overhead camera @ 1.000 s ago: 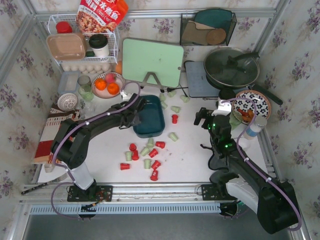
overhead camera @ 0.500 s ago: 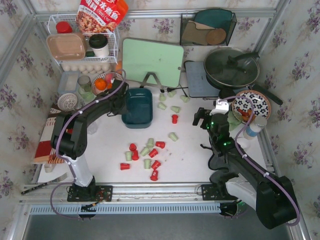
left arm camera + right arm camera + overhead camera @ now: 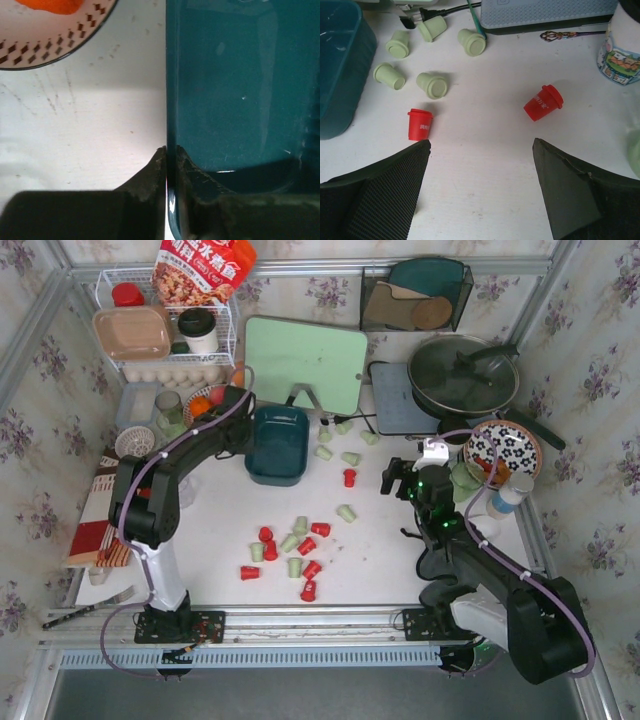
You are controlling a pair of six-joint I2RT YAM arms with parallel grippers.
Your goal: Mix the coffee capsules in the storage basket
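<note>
The dark teal storage basket (image 3: 277,445) stands at the back left of centre, and no capsule shows inside it. My left gripper (image 3: 243,434) is shut on its left wall; in the left wrist view the fingers (image 3: 170,150) pinch the thin rim of the basket (image 3: 235,90). Red and pale green coffee capsules (image 3: 291,550) lie scattered on the table in front, with more green ones (image 3: 340,440) and a red one (image 3: 349,477) to the right of the basket. My right gripper (image 3: 400,480) hangs open over bare table (image 3: 481,141), between two red capsules (image 3: 419,124) (image 3: 543,102).
A bowl of oranges (image 3: 213,405) sits just left of the basket. A green cutting board (image 3: 305,360), a lidded pan (image 3: 462,375) and a patterned plate (image 3: 505,450) stand behind and to the right. A white wire rack (image 3: 165,330) fills the back left.
My left gripper has moved the basket from the table's middle towards the back left, beside the orange bowl. The right gripper has shifted slightly left.
</note>
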